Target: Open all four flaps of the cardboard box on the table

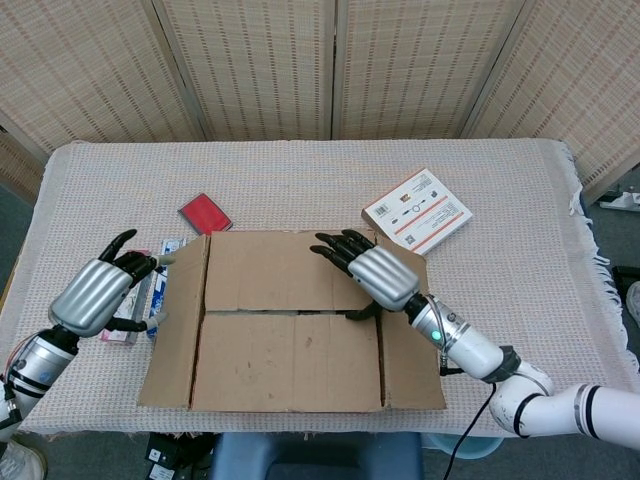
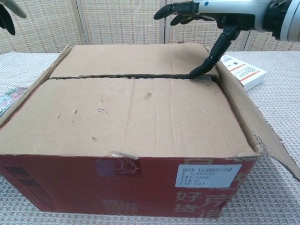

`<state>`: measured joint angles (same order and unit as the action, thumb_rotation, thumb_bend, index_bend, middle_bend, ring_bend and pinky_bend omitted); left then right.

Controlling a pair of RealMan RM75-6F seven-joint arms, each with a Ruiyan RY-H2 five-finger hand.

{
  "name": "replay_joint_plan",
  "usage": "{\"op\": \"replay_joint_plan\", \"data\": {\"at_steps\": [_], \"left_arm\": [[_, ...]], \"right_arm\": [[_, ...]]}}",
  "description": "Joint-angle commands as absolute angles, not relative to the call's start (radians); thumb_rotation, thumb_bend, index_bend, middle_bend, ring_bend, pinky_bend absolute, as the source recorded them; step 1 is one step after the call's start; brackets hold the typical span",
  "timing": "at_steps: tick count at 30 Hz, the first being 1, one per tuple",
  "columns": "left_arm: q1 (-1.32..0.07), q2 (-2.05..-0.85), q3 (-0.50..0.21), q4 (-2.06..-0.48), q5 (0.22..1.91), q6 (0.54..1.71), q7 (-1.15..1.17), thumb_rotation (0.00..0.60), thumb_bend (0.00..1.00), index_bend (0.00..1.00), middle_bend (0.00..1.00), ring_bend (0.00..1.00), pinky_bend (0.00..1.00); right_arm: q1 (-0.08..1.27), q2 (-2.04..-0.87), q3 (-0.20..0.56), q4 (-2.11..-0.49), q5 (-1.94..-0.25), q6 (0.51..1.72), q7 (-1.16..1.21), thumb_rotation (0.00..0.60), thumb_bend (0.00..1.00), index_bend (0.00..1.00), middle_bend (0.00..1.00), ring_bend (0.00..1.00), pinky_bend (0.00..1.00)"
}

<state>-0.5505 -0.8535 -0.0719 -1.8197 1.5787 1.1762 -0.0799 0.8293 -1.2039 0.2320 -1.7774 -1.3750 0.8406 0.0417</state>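
Observation:
The cardboard box (image 1: 290, 320) (image 2: 136, 126) stands at the table's front edge. Its two long top flaps lie flat and meet at a dark seam (image 2: 131, 77). Both side flaps, the left (image 1: 180, 320) and the right (image 1: 412, 350) (image 2: 255, 122), slope outward. My right hand (image 1: 372, 274) (image 2: 211, 14) hovers palm down over the far flap (image 1: 290, 268) near its right end, fingers spread, and its thumb tip (image 2: 197, 72) touches the seam. My left hand (image 1: 98, 290) floats left of the box, fingers apart, holding nothing; only its fingertips (image 2: 7, 14) show in the chest view.
A red packet (image 1: 205, 213) lies behind the box's left corner. Small cartons (image 1: 150, 290) sit between my left hand and the box. A white and orange box (image 1: 418, 210) (image 2: 243, 70) lies behind the right corner. Folding screens stand behind the table.

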Motion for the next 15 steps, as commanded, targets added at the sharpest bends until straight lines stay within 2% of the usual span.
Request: {"op": "replay_joint_plan", "data": {"at_steps": [1,15], "left_arm": [[-0.550,-0.853,-0.073,-1.820,1.580,1.174,-0.081,0.409,0.29,0.23,0.38,0.32,0.00],[-0.542,-0.853,-0.080,-1.820,1.588,1.170,-0.090,0.412,0.29,0.23,0.38,0.32,0.00]], "right_arm": [[0.835,-1.213,0.226,-1.771,-1.377,0.841,0.029,0.599,0.12,0.00,0.00,0.05,0.00],[0.847,-1.283,0.213,-1.719,-1.410,0.903,-0.048,0.598,0.12,0.00,0.00,0.07,0.00]]}}
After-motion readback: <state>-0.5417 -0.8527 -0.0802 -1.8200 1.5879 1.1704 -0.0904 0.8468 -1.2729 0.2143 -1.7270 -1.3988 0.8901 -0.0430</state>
